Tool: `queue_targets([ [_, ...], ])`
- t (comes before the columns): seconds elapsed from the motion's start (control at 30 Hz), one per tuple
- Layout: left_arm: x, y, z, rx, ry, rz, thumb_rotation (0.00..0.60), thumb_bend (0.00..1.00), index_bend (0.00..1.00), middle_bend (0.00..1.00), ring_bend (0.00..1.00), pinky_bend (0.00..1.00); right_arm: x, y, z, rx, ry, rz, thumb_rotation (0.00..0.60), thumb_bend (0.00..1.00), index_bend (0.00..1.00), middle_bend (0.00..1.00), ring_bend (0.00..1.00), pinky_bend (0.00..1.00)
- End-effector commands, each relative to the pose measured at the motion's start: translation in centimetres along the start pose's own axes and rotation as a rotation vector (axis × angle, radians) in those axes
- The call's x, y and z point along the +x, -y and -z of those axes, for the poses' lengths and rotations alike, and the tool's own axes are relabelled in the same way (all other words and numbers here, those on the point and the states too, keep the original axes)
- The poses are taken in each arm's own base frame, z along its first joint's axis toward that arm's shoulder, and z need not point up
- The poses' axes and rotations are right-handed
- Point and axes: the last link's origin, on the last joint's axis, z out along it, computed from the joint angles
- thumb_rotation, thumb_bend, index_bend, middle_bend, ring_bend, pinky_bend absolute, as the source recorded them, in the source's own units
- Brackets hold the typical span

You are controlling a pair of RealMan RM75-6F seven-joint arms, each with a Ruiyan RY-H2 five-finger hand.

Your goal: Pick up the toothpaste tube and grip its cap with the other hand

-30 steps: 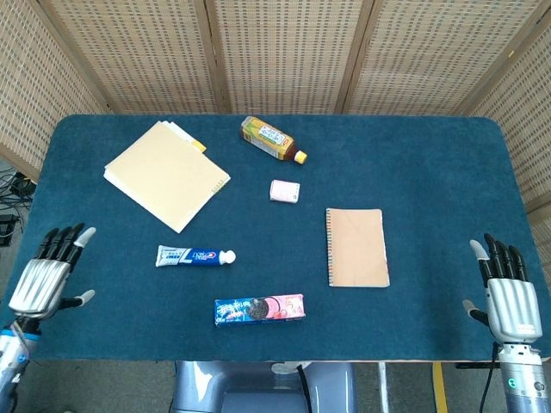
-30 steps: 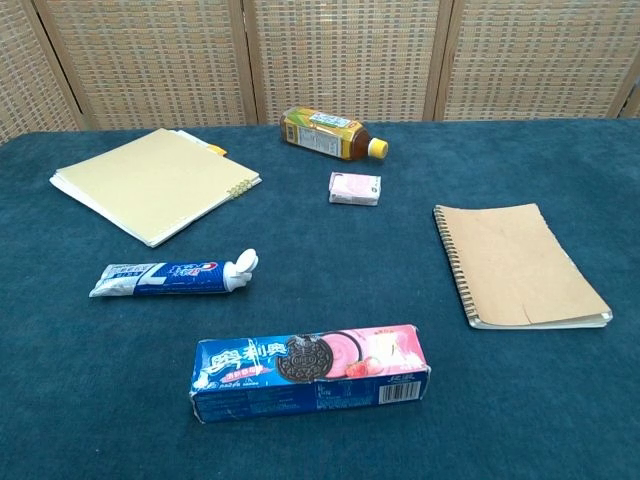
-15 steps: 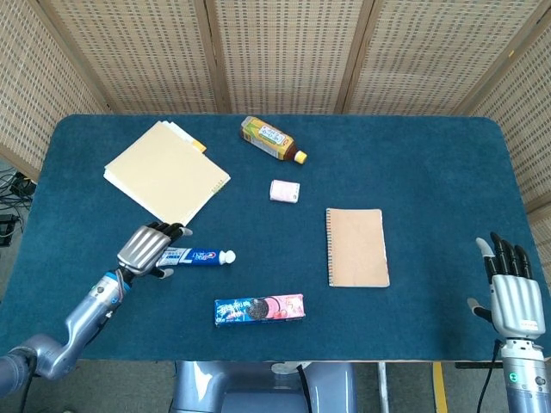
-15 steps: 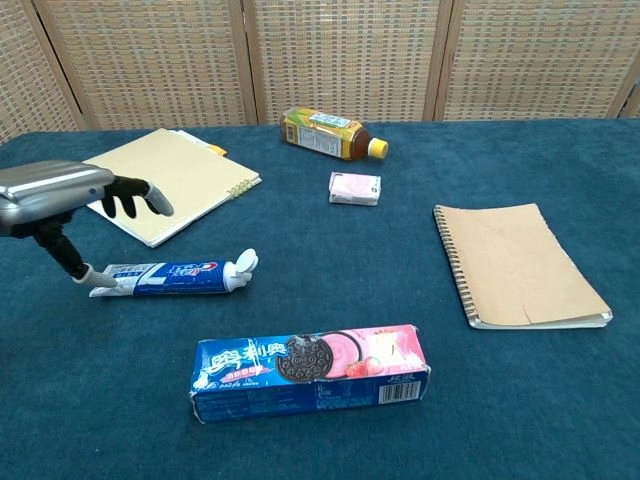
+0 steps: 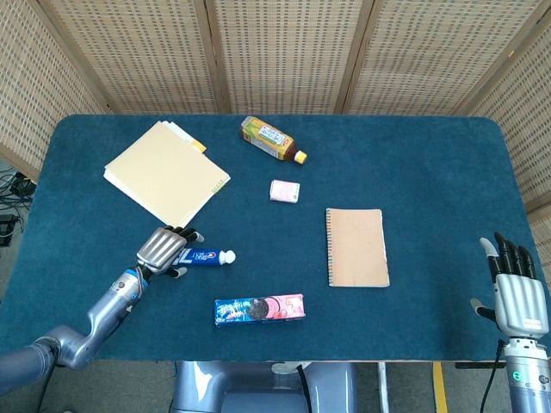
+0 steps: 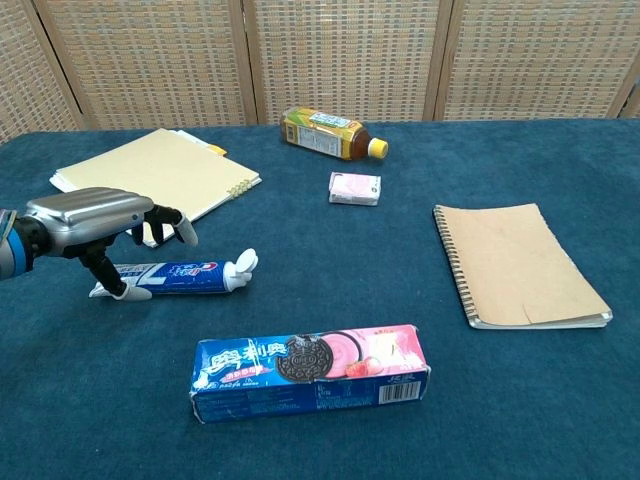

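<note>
The blue and white toothpaste tube [image 5: 204, 256] [image 6: 180, 277] lies flat on the blue table, its white cap [image 5: 228, 256] [image 6: 244, 266] pointing right. My left hand [image 5: 164, 248] [image 6: 95, 220] hovers over the tube's flat tail end. Its fingers are spread above the tube and its thumb reaches down beside the tail; the tube is not lifted. My right hand [image 5: 515, 297] stands open at the table's right front corner, far from the tube, and the chest view does not show it.
A cookie box [image 5: 259, 309] [image 6: 310, 370] lies just in front of the tube. A brown spiral notebook [image 5: 356, 247] sits to the right, a yellow notebook [image 5: 166, 175] behind the left hand. A tea bottle [image 5: 273, 139] and a small pink pack [image 5: 284, 191] lie further back.
My left hand came from the table's left front corner to the tube's tail and has now edged further right over it. The right hand sank slightly lower.
</note>
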Motion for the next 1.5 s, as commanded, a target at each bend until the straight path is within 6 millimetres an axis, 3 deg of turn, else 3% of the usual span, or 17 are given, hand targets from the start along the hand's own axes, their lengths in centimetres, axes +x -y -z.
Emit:
queue_targets([
  [0.03, -0.2, 0.1, -0.4, 0.007, 0.008, -0.003, 0.6, 0.27, 0.31, 0.3, 0.33, 0.37, 0.1, -0.1, 0.0, -0.003, -0.002, -0.002, 0.6, 0.0, 0.0, 0.0, 0.0, 0.0],
  [0.37, -0.8, 0.2, -0.7, 0.015, 0.032, 0.028, 0.6, 0.27, 0.35, 0.33, 0.36, 0.39, 0.1, -0.2, -0.1, -0.006, 0.0, -0.01, 0.6, 0.0, 0.0, 0.0, 0.0, 0.0],
  [0.57, -1.0, 0.1, -0.7, 0.018, 0.02, 0.026, 0.6, 0.34, 0.51, 0.48, 0.47, 0.48, 0.2, -0.4, -0.1, -0.014, 0.001, -0.016, 0.6, 0.0, 0.0, 0.0, 0.0, 0.0],
  [0.73, -1.0, 0.1, -0.7, 0.024, 0.016, 0.032, 0.6, 0.4, 0.57, 0.52, 0.51, 0.53, 0.1, -0.4, -0.2, -0.016, 0.005, -0.019, 0.6, 0.0, 0.0, 0.0, 0.0, 0.0],
  [1.03, 0.8, 1.0, 0.1, 0.046, -0.071, 0.171, 0.6, 0.45, 0.59, 0.53, 0.52, 0.53, -0.2, 0.0, -1.0, 0.014, 0.026, -0.064, 0.6, 0.0, 0.0, 0.0, 0.0, 0.0],
  [1.07, 1.3, 1.2, 0.2, 0.046, -0.09, 0.185, 0.6, 0.45, 0.59, 0.54, 0.52, 0.53, -0.2, 0.1, -1.4, 0.019, 0.038, -0.066, 0.582, 0.0, 0.0, 0.0, 0.0, 0.0],
  [1.2, 2.6, 1.6, 0.5, 0.039, -0.159, 0.24, 0.6, 0.45, 0.62, 0.56, 0.54, 0.53, 1.2, 1.4, -2.9, 0.089, 0.029, -0.17, 0.339, 0.0, 0.0, 0.0, 0.0, 0.0],
  [1.4, 3.5, 1.4, 0.2, 0.024, -0.207, 0.324, 0.6, 0.45, 0.62, 0.56, 0.54, 0.53, 2.9, 2.9, -5.4, 0.118, 0.128, -0.343, 0.216, 0.0, 0.08, 0.0, 0.0, 0.0],
  [1.5, 4.0, 0.7, -0.5, 0.007, -0.217, 0.373, 0.6, 0.45, 0.62, 0.56, 0.54, 0.53, 3.7, 4.0, -7.3, 0.123, 0.173, -0.402, 0.186, 0.0, 0.09, 0.0, 0.0, 0.0],
])
